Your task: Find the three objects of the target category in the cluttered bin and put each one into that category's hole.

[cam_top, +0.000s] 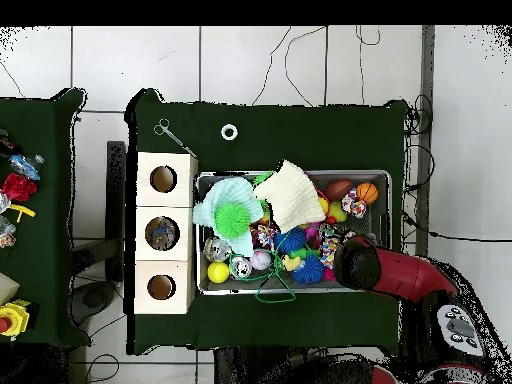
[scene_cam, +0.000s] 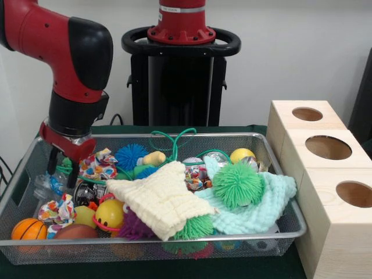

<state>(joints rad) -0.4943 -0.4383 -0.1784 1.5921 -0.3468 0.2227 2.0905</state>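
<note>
Robotics lab, pedestal-mounted red arm (scene_cam: 70, 64), green-clothed table (cam_top: 300, 130), trailing floor cables (cam_top: 420, 120)

arm (scene_cam: 64, 52): glossy red shells, black joint covers
wrist: black collar, red flange
end effector (scene_cam: 63, 168): dark fingers
pedestal (scene_cam: 180, 81): black, ring rail

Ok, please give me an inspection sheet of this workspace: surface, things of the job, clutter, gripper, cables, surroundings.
Surface: green cloth covers the table.
Job's things: wire bin full of toys; three wooden boxes, each with a round hole on top.
Clutter: yellow cloth, mint cloth, green spiky ball, small basketball, smiley ball, all in the bin.
Gripper: gripper lowered into the bin's corner; it is open.
Cables: green cord loops over the bin's rim.
Surroundings: scissors and tape roll on the cloth.
</note>
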